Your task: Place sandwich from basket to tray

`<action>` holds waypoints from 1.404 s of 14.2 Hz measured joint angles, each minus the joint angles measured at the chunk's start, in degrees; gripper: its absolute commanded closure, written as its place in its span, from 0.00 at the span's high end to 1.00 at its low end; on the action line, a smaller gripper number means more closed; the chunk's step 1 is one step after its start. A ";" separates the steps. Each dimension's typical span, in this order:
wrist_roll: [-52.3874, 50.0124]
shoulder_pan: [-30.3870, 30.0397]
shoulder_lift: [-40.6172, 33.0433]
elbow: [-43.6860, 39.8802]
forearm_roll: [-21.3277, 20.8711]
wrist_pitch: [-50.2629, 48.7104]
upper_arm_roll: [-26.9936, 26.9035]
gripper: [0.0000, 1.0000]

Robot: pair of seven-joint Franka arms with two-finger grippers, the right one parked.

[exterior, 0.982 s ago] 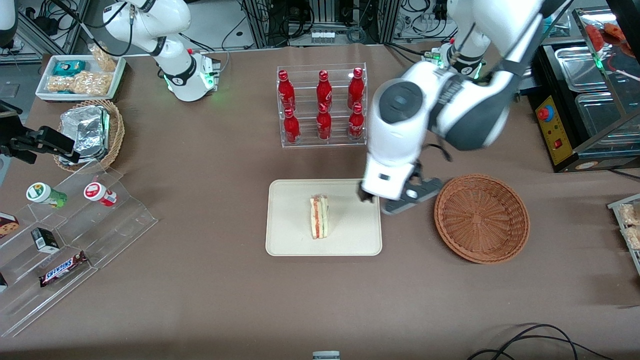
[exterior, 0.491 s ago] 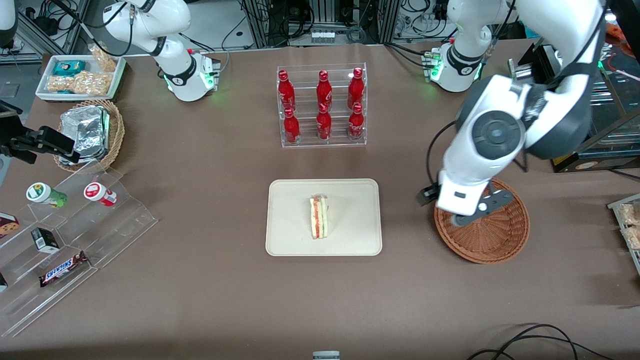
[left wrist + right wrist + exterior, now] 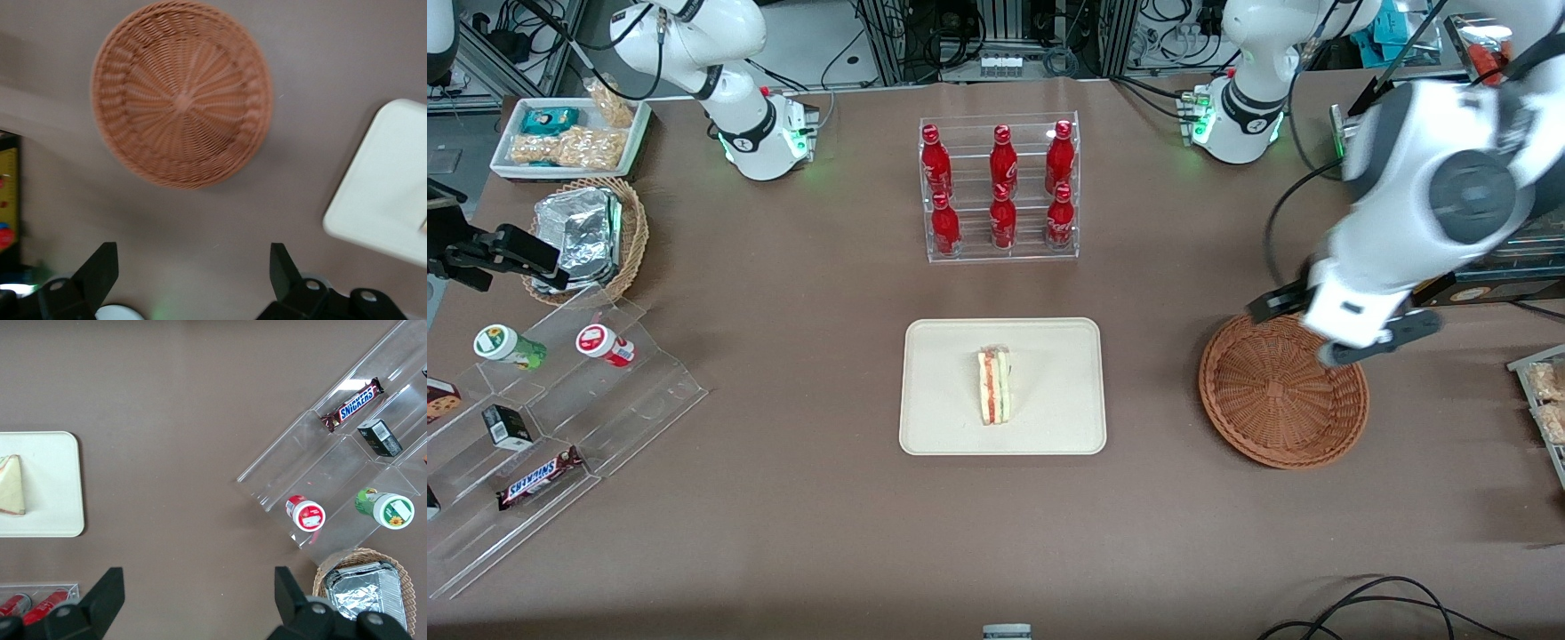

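Note:
The sandwich (image 3: 994, 386), a white wedge with red and green layers, lies on the cream tray (image 3: 943, 391), near its middle. The reddish-brown basket (image 3: 1280, 391) sits beside the tray toward the working arm's end and holds nothing. My left gripper (image 3: 1352, 324) hovers high over the basket's rim, at the edge farther from the front camera. In the left wrist view the gripper (image 3: 192, 267) is open with only bare table between its fingers; the basket (image 3: 181, 93) and a corner of the tray (image 3: 387, 187) show there. The right wrist view also shows the sandwich (image 3: 12, 487) on the tray (image 3: 57, 487).
A clear rack of red bottles (image 3: 1000, 187) stands farther from the front camera than the tray. A black control box (image 3: 1414, 231) sits near the basket. Toward the parked arm's end are a clear stepped shelf (image 3: 560, 400) with snacks and a tan basket (image 3: 587, 236) with foil packets.
My gripper has swung from the tray's edge over the basket toward the working arm's end and risen. The sandwich stays on the tray.

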State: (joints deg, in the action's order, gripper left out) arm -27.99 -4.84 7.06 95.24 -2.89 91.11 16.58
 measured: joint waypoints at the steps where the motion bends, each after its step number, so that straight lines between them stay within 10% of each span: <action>1: 4.36 1.97 -1.76 0.44 0.78 -1.40 -4.38 1.00; 6: 21.65 9.48 -7.20 1.10 1.23 -2.88 -16.69 1.00; 20: 30.26 6.48 -2.16 -9.60 1.23 -4.00 -17.58 1.00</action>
State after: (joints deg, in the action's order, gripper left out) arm 2.27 1.64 4.90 85.64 -1.65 87.11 -1.01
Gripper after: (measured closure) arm 0.000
